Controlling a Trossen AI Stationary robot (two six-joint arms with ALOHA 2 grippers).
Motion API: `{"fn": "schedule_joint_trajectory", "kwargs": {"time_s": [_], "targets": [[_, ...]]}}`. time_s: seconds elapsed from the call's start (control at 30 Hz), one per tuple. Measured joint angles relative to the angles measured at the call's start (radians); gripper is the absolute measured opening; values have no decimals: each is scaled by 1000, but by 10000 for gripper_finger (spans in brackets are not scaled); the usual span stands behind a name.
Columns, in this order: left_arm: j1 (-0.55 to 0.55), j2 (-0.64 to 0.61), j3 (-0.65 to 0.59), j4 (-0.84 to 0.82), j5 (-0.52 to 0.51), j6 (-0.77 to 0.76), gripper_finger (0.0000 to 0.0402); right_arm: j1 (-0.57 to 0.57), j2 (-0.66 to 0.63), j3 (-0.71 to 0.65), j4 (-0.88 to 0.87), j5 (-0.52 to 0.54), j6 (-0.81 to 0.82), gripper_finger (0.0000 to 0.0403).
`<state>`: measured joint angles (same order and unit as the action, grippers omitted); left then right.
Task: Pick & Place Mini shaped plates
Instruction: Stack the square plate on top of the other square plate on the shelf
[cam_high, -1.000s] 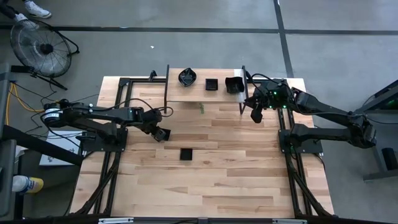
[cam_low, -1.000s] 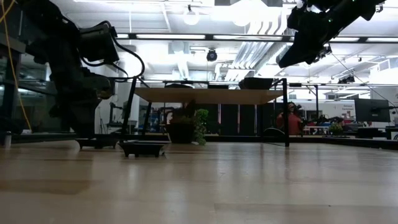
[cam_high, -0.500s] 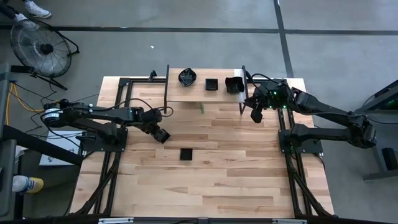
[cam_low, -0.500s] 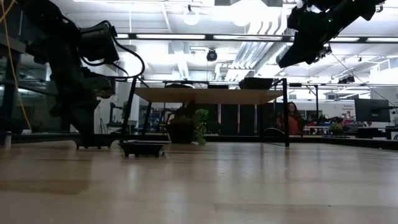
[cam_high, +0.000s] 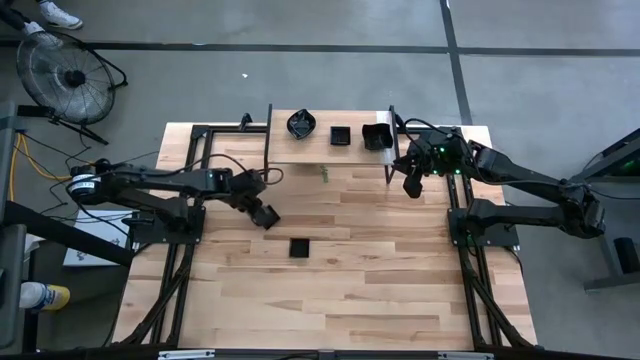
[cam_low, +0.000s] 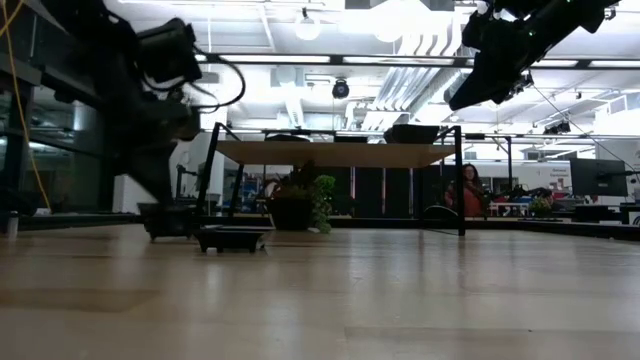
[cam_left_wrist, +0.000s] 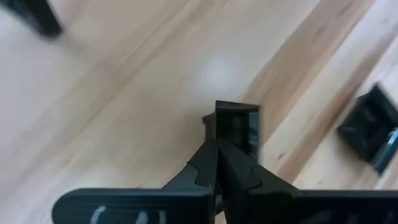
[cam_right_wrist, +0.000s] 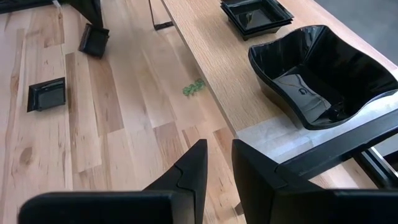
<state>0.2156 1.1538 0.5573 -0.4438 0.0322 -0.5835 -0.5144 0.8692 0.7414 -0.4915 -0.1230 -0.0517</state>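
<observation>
- Since a second ago, our left jaws (cam_high: 268, 217) have closed beside the loose small glossy black square plate (cam_high: 299, 247), now clamped on another small black plate (cam_left_wrist: 236, 127).
- Right jaws (cam_right_wrist: 214, 163) wait, slightly parted, empty, beside the raised wooden shelf (cam_high: 355, 152).
- Next: carry it to that shelf.

Left arm (cam_high: 160, 187): matte black links of tubular section, with a round white-ringed joint cap at the elbow. Loose black cables loop off the forearm behind the wrist. Left gripper (cam_left_wrist: 217, 146): two flat black fingers with stepped, notched inner edges, set ahead of a broad black crossbar carrying pale markings, unreadable.

Right arm (cam_high: 530, 185): same black construction, a cable running along the forearm and small green lights glowing on the wrist housing. Right gripper (cam_right_wrist: 214, 163): matching black angular fingers, inner edges notched alike, mounted ahead of an identical black crossbar.
</observation>
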Motion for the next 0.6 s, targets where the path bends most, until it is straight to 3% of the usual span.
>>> {"fn": "schedule_joint_trajectory", "kwargs": {"time_s": [0.2,0.6], "targets": [[0,0,63,0,-4,41,0,0,0,0,0,0,0,69],[-25,0,71,27,-21,56,0,0,0,-46,37,-15,12,69]]}}
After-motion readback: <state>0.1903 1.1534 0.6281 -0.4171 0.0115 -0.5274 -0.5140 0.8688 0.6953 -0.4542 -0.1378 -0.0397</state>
